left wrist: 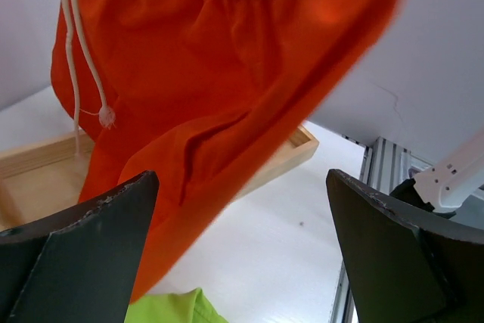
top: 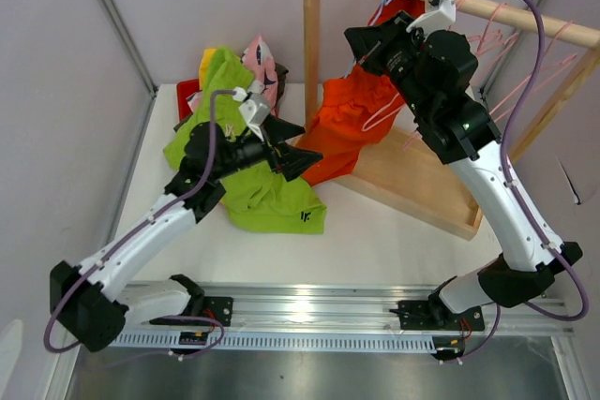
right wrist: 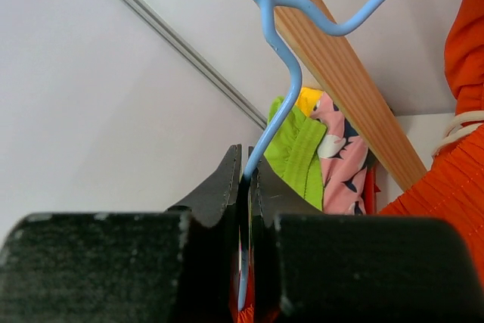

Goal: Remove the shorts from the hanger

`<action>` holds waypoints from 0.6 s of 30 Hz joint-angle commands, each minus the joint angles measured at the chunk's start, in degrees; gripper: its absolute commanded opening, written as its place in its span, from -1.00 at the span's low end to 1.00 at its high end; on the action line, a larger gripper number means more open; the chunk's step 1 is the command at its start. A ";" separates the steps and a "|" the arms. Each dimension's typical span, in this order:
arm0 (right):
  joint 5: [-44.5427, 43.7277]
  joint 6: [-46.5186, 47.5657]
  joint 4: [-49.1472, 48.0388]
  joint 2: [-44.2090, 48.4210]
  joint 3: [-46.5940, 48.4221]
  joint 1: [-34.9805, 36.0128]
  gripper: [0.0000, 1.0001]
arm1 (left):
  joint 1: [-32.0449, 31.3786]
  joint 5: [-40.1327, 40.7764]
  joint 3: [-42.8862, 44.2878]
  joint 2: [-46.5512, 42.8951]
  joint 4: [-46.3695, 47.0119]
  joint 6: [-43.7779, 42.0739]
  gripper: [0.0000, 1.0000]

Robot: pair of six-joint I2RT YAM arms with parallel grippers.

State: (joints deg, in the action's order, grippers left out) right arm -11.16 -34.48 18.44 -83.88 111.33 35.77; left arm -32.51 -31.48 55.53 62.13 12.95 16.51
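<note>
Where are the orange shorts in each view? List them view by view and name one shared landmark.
Top external: the orange shorts hang at centre, beside the wooden post.
Left wrist: the shorts fill the upper left and centre.
Right wrist: the shorts show as a strip at the right edge.
Shared landmark: the lime green shorts, in all three views.

Orange shorts (left wrist: pixel 227 73) hang across the upper and middle frame, with their lower edge well above the table (left wrist: pixel 287 240). A white drawstring (left wrist: pixel 83 58) with a knotted end dangles at their left side. Behind them lies a wooden tray (left wrist: pixel 38 179). The left end effector (left wrist: pixel 238 179) stands wide apart, with its dark fingers (left wrist: pixel 91 247) clear of the shorts. A lime-green cloth (left wrist: pixel 174 309) shows at the bottom edge.
</note>
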 commanded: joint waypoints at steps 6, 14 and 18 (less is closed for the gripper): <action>-0.01 0.99 -9.38 5.21 0.74 -0.26 -1.00 | -3.43 1.07 2.66 11.16 17.45 3.70 0.92; 0.35 -1.03 -10.88 7.68 -4.10 -1.40 -1.00 | -7.37 4.84 2.75 11.10 17.38 4.50 -1.00; 1.84 -2.08 -10.26 6.97 -3.31 -3.51 -1.00 | -15.19 11.78 -3.83 0.65 10.88 -1.03 -1.00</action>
State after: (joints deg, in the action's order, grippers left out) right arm -9.61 -37.10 16.58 -78.96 106.15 34.04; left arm -42.06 -24.60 54.70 71.90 24.47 19.57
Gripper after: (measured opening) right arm 0.055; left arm 0.011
